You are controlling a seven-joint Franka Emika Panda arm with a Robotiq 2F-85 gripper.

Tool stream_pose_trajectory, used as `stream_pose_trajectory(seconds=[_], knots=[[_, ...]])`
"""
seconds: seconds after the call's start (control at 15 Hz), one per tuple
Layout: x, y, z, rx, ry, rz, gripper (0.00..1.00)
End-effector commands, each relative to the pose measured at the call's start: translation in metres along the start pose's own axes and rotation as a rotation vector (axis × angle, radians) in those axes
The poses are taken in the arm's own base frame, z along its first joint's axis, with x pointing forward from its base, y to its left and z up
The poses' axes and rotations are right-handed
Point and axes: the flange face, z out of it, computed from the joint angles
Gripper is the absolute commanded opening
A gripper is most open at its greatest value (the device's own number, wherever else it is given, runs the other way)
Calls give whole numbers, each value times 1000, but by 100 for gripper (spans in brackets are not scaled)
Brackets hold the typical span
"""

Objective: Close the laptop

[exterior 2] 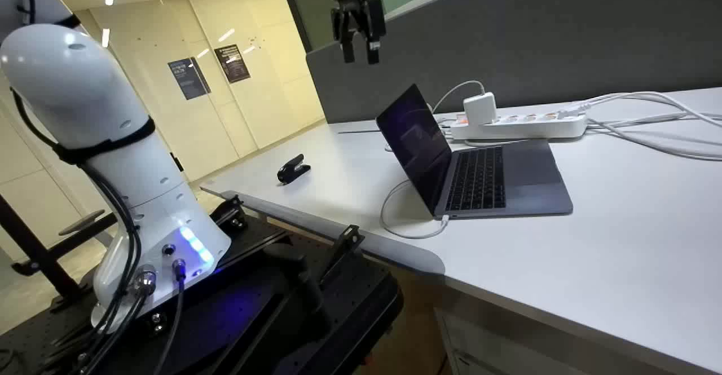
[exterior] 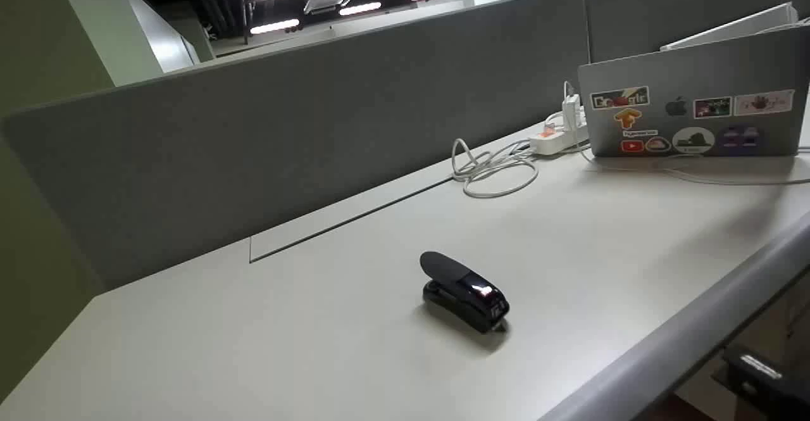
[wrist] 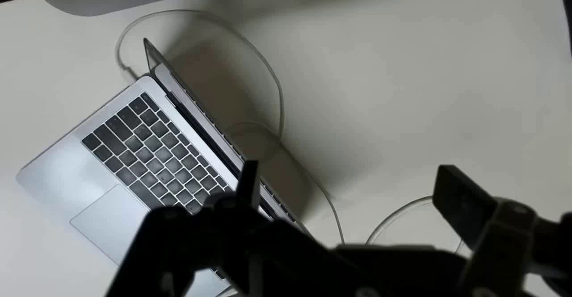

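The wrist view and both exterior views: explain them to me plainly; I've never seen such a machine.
The machine is a white robot arm ending in a black gripper. Cameras standing apart from the robot took both exterior views; the wrist view comes from a camera fixed to its wrist, looking down past the gripper at an open laptop with stickers on the outside of its lid. The desk also bears a black stapler, a white power strip and white cables. Nothing is held: the gripper's jaws stand open above the desk.
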Motion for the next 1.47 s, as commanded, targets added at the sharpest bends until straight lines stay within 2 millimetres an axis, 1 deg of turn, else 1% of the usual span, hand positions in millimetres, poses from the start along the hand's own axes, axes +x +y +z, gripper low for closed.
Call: stream_pose_trajectory(seconds=[0.0, 0.6, 0.73, 0.93, 1.07, 1.4], knots=[[0, 0, 0, 0, -1, 0, 100], [0, 0, 0, 0, 0, 0, 100], [4, -6, 4, -38, 40, 38, 100], [11, -16, 15, -94, 155, 117, 100], [13, -23, 27, -116, 209, 155, 100], [11, -37, 58, -162, 243, 194, 100]])
